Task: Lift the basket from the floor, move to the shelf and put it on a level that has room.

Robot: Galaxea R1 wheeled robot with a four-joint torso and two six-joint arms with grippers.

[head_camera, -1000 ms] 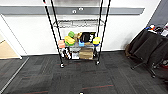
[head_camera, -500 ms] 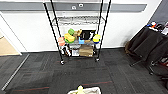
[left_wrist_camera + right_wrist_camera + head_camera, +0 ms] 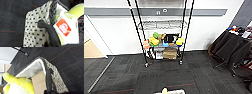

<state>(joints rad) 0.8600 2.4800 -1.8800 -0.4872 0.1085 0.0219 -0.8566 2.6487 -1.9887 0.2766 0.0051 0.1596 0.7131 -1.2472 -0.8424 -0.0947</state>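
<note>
**Basket held at both ends, shelf straight ahead**

Basket (image 3: pixel 170 91) shows at the near edge of the head view, only its pale rim and a bit of yellow visible, above the dark grey floor (image 3: pixel 121 75) with its thin red lines. Facing it across the carpet, the shelf (image 3: pixel 162 37) stands against the white wall, its black poles rising past the top of the picture. One wire-grid level (image 3: pixel 162 24) in the upper part looks bare; the tier below it is crowded with colourful items, and a brown cardboard box (image 3: pixel 170 53) sits lower down.

From the left wrist, the woven speckled side of the basket (image 3: pixel 35 31) is close up, and a dark finger of the left hand (image 3: pixel 50 33) lies pressed against it just below the dark rim, closed on that end. A yellow soft toy (image 3: pixel 75 10) and a white packet with an orange label (image 3: pixel 63 26) fill the inside.

From the right wrist, a black finger of the right hand (image 3: pixel 49 80) hooks over the rim of the basket (image 3: pixel 55 77), gripping its wall. A yellow-and-white plush (image 3: pixel 18 84) rests inside.
</note>
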